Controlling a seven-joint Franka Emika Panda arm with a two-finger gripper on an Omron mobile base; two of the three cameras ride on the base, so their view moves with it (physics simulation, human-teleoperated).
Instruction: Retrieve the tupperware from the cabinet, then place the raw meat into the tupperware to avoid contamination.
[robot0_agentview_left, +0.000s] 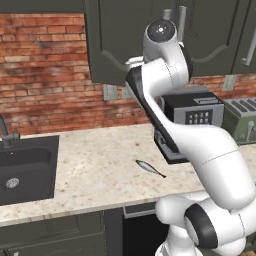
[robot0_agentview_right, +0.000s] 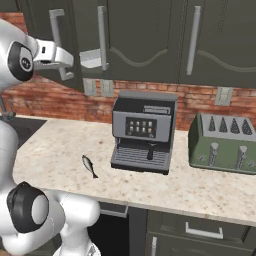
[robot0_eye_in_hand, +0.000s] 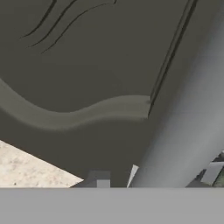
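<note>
Task status, with the coffee machine (robot0_agentview_right: 143, 131) as your landmark.

- Cabinet (robot0_agentview_right: 145, 35): on the wall above the coffee machine. You have one door, up and left of the machine, swung well out.
- Gripper (robot0_agentview_right: 90, 59): up and left of the coffee machine, right at a vertical bar handle (robot0_agentview_right: 102, 37). In the hand view that handle (robot0_eye_in_hand: 192, 127) runs close alongside the jaws. Whether the jaws are clasping it or parted, you cannot tell.
- Tupperware: not yet brought out; presumably inside the cabinet.
- Raw meat (robot0_agentview_right: 89, 165): lying flat on the desk (robot0_agentview_right: 200, 190), just left of the coffee machine's tray, untouched.
- Toaster (robot0_agentview_right: 225, 142): right of the coffee machine, not involved.

Judgement: you are at the first step, opening the door. Fetching the container and loading the fish remain.
</note>
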